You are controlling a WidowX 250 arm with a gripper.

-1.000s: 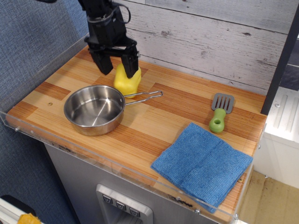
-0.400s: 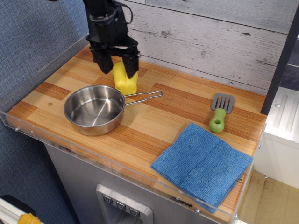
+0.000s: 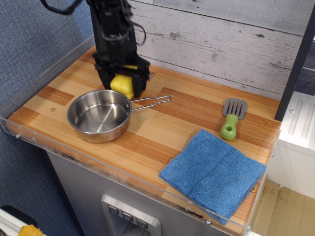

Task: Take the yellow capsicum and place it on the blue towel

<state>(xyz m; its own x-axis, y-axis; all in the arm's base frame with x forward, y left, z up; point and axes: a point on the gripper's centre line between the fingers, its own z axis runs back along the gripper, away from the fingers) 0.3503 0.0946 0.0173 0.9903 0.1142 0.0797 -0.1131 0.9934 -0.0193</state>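
Observation:
The yellow capsicum [image 3: 121, 83] stands on the wooden counter at the back left, just behind the steel pan. My black gripper [image 3: 122, 91] has come down over it, with one finger on each side. The jaws look open and spread about the capsicum's width; I see no squeeze on it. Most of the capsicum is hidden by the gripper body, and its stem does not show. The blue towel [image 3: 214, 172] lies flat at the front right corner of the counter, far from the gripper.
A steel pan [image 3: 75, 112] sits at the front left, its wire handle [image 3: 152, 100] pointing right. A grey spatula with a green handle [image 3: 230, 122] lies behind the towel. A plank wall runs along the back; a clear rim edges the counter's front and left.
The gripper has dropped from above the capsicum to down around it, hiding most of it. The capsicum has shifted a little to the left; the pan, spatula and towel have not moved.

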